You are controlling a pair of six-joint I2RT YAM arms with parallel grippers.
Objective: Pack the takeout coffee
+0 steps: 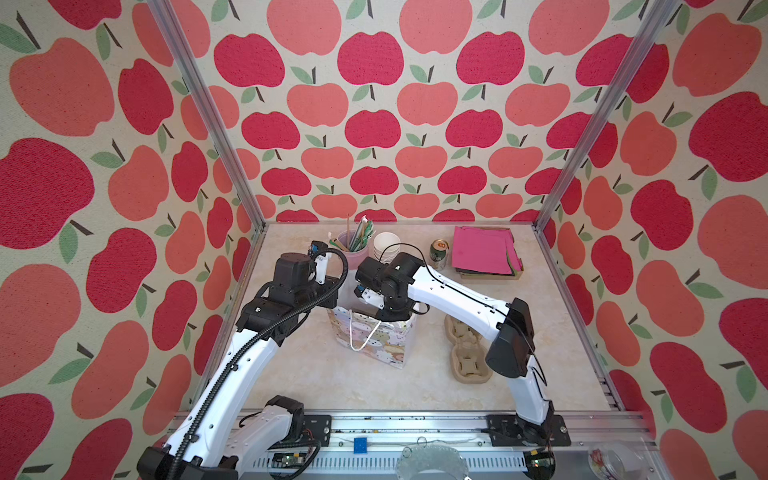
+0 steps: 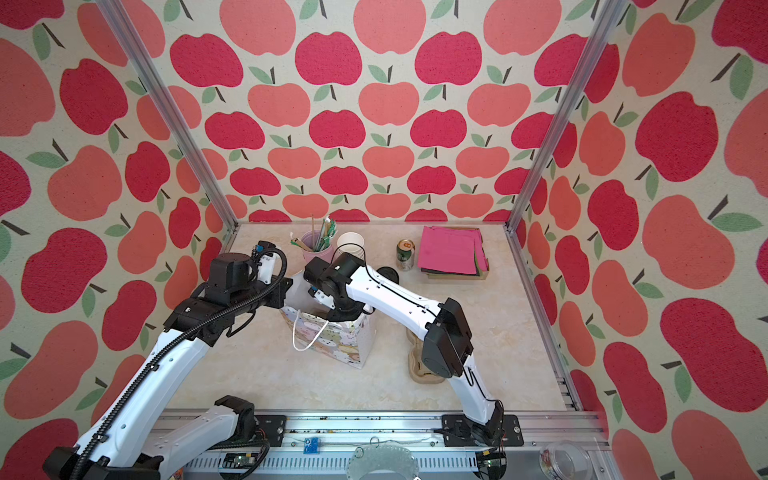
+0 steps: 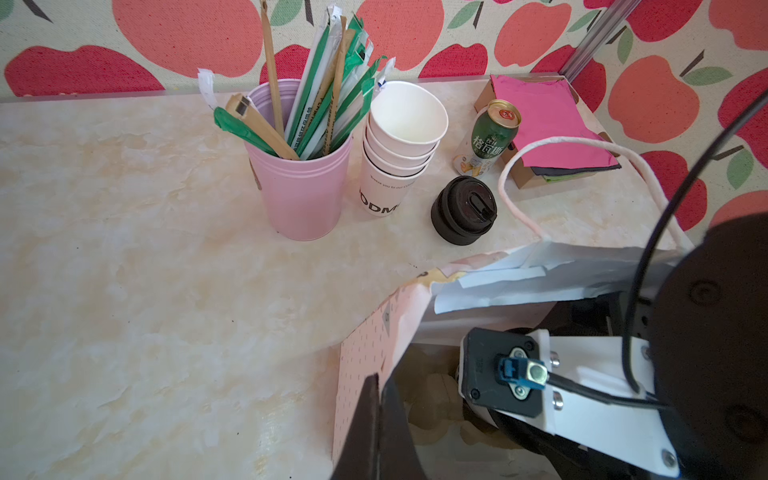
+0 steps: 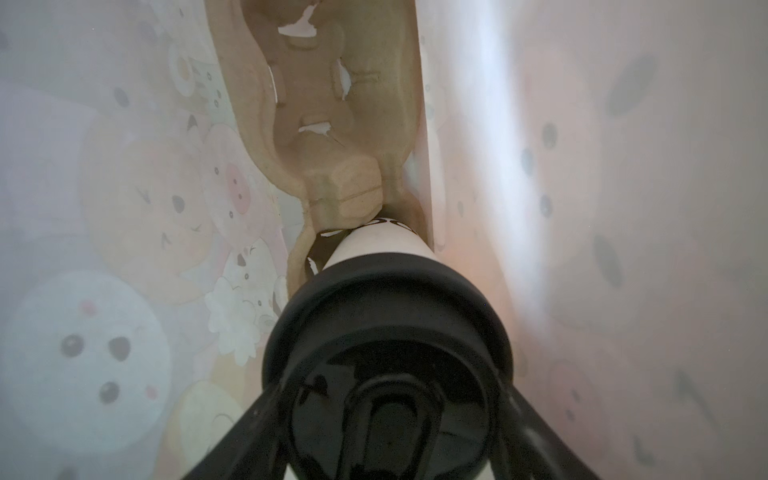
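Note:
The takeout coffee point(image 4: 384, 253), a white cup under a black sip lid, hangs inside the animal-print gift bag point(image 1: 374, 338). My right gripper point(image 4: 388, 399) is shut on the coffee, one finger on each side of the lid. The cup's lower end meets the near cell of a brown pulp cup carrier point(image 4: 332, 104) lying in the bag; whether it is seated I cannot tell. My left gripper point(image 3: 380, 415) is shut on the bag's top edge point(image 3: 365, 353), holding the mouth apart. In both top views the right wrist point(image 2: 340, 307) dips into the bag point(image 2: 332, 340) and hides the coffee.
At the back stand a pink cup of straws point(image 3: 299, 187), a stack of lidless white cups point(image 3: 399, 145), a stack of black lids point(image 3: 463, 216), a green can point(image 3: 492, 137) and pink napkins point(image 3: 548, 120). Another pulp carrier point(image 1: 469, 361) lies right of the bag.

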